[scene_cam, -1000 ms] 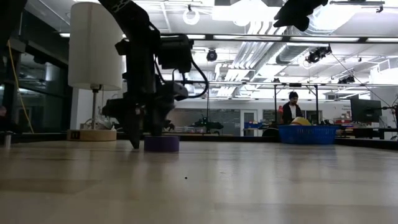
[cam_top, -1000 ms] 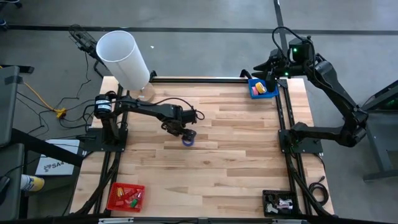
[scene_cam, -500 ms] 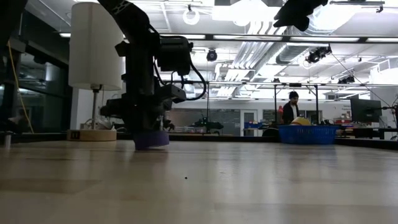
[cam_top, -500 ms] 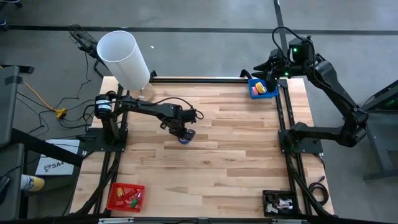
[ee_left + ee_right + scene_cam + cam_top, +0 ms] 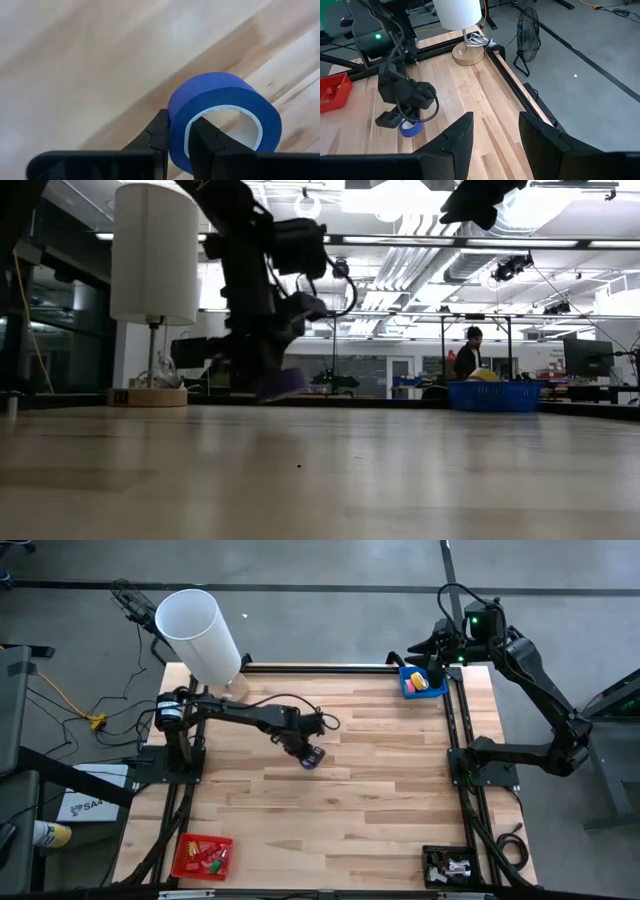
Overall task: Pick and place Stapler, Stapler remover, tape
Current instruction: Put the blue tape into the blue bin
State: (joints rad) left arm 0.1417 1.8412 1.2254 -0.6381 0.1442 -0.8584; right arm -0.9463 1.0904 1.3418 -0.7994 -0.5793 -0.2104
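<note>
Lifted off the surface (image 5: pixel 380 790) since a second ago, the blue tape (image 5: pixel 222 117) is pinched through its wall by the left gripper (image 5: pixel 312 757) fingers; carrying to the blue bin (image 5: pixel 423 682) comes next, where the right gripper (image 5: pixel 432 652) waits, fingers parted.

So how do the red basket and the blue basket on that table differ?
The red basket sits at the table's near left corner, far from the right arm; the blue basket sits at the far right corner, right beneath the right gripper. The red one looks larger and holds small mixed items; the blue one shows yellow and pink things. Both are open-topped.
</note>
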